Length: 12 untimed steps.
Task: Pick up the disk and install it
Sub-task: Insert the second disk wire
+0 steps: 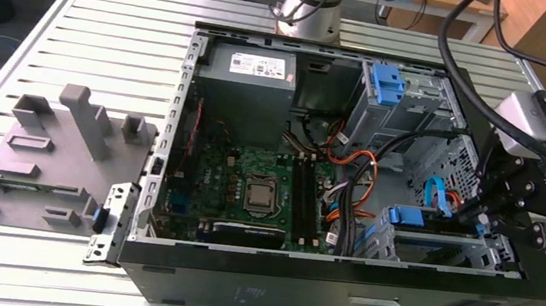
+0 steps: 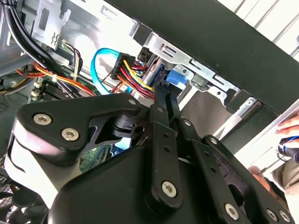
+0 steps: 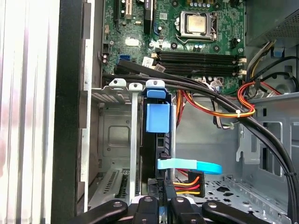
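- The gripper (image 3: pixel 162 189) reaches down into the corner of the open computer case (image 1: pixel 340 288) at the exterior view's right. Its fingers are drawn close together, and their tips sit at the near end of the disk (image 3: pixel 156 140). I cannot tell whether they pinch any part of it.
- The disk stands on edge inside the drive cage (image 3: pixel 114 135), with its blue tab up at the cage's rim. Sheet-metal walls sit close on either side of it.
- A light-blue data cable (image 3: pixel 191 164) and a red-yellow-black power plug (image 3: pixel 189 183) lie just beside the fingers and crowd that side.
- In the second wrist view the gripper (image 2: pixel 163 91) points at the disk's blue rail (image 2: pixel 176 77), just under the case's black edge. A person's hand (image 2: pixel 287 125) is outside the case.
- In the exterior view the gripper (image 1: pixel 482 215) hangs over the case wall, with thick black hoses looping above it. The disk's tab (image 1: pixel 405 216) shows in the cage.
- Black cables (image 3: pixel 196 86) cross between the cage and the motherboard (image 3: pixel 196 28).
- Farther off is the power supply (image 1: pixel 251 73). The grey holder block (image 1: pixel 47 150) is well apart on the slatted table (image 1: pixel 110 42).
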Available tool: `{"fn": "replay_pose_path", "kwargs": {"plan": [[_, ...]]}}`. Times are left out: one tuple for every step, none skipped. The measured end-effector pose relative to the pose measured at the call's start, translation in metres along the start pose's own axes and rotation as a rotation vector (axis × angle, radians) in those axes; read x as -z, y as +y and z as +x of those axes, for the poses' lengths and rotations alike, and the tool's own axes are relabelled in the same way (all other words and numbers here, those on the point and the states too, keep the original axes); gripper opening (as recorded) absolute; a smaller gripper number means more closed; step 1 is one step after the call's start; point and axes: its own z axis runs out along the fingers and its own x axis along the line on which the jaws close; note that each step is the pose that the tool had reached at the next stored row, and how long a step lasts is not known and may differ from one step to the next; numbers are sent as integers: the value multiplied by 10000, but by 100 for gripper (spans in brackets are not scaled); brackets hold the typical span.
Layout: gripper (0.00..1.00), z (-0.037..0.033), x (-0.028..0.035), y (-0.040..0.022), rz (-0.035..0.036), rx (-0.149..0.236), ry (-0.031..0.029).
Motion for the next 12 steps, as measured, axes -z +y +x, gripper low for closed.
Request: {"fn": "replay_pose_path", "kwargs": {"plan": [[16, -8, -1, 2, -1, 24, 0], [16, -17, -2, 4, -3, 43, 2], [16, -26, -4, 5, -4, 58, 2], [16, -30, -4, 6, -5, 69, 1], [16, -30, -5, 6, -4, 70, 1], [16, -30, -5, 6, -4, 71, 2], [16, -30, -5, 6, -5, 72, 2], [16, -31, -6, 8, -4, 72, 0], [16, -32, -7, 12, -5, 70, 0], [16, -32, -8, 13, -5, 70, 1], [16, -32, -10, 14, -5, 72, 2], [16, -32, -11, 15, -5, 72, 3]]}}
